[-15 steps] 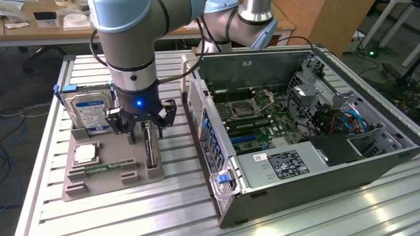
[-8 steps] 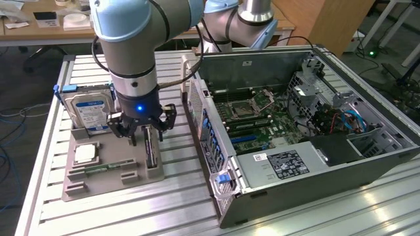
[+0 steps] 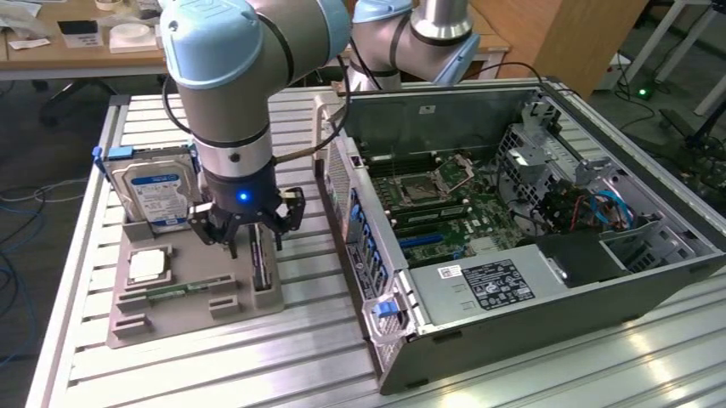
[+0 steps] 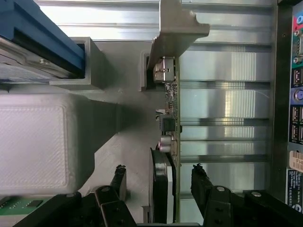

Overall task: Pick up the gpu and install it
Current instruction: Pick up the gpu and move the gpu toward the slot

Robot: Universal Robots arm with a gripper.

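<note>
Pincer: my pincer (image 3: 252, 238) (image 4: 159, 168) hangs low over the holder tray (image 3: 170, 327), jaws apart.
Grip: nothing clamped. My two dark fingers (image 4: 118, 179) stand one on each side of the gpu, and the wrist view shows a gap on both sides.
Gpu: the gpu (image 3: 263, 265) (image 4: 171, 113) stands on its long edge in a slot along the tray edge nearest the computer case (image 3: 511, 340). From the wrist it reads edge-on, small components down one face.
Bracket: its silver-grey bracket (image 4: 177, 28) is at the end away from my fingers, seated against a slot block of the tray.
Tray: grey moulded holder, lying on the slatted aluminium table (image 3: 80, 340), just beside the case but apart from it.
Hard drive: hard drive (image 3: 159, 191) with blue-white label, upright at the tray's corner away from the case, just left of my wrist in the exterior view.
Pale square part: pale square part (image 3: 150, 265) lies flat near the tray's middle, on the side away from the case.
Memory stick: narrow green memory stick (image 3: 170, 293) lies just beside the square part, toward the tray's near edge.
Case: lies with its open side up, motherboard (image 3: 443, 204) exposed, port panel (image 4: 296, 94) facing the tray.
</note>
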